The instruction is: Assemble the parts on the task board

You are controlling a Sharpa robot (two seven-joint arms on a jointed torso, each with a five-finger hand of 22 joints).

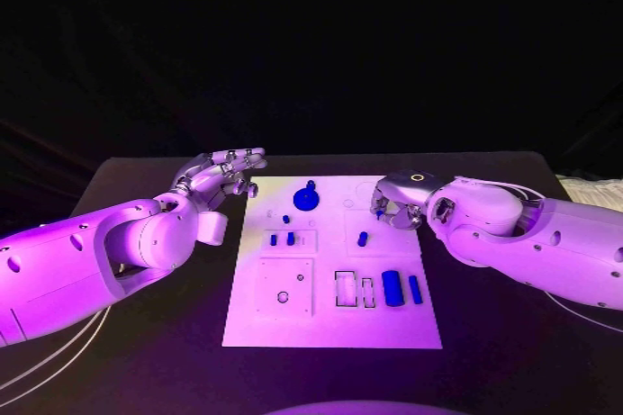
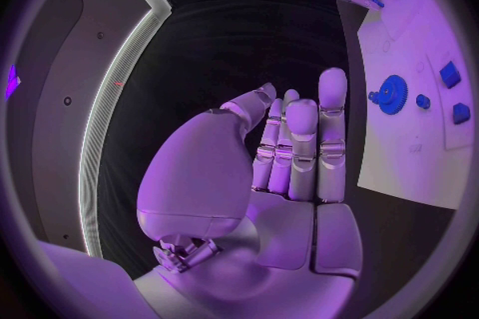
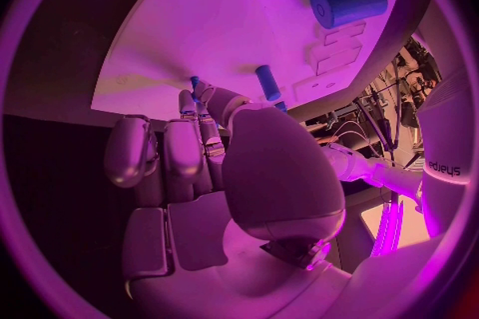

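The right hand (image 1: 393, 202) pinches a small blue peg (image 3: 195, 84) above the white task board (image 1: 260, 320) on the black counter (image 1: 519, 343); the left hand (image 1: 223, 172) hovers wide, holding nothing.

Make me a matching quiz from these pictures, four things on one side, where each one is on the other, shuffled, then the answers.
Things:
1. blue gear
2. thick blue cylinder
3. left hand
4. right hand

Places:
A. beside the task board's left far corner, holding nothing
B. near right part of the board
C. over the board's right edge, pinching a small blue part
D. far middle of the board

Pairs: 1-D, 2-B, 3-A, 4-C
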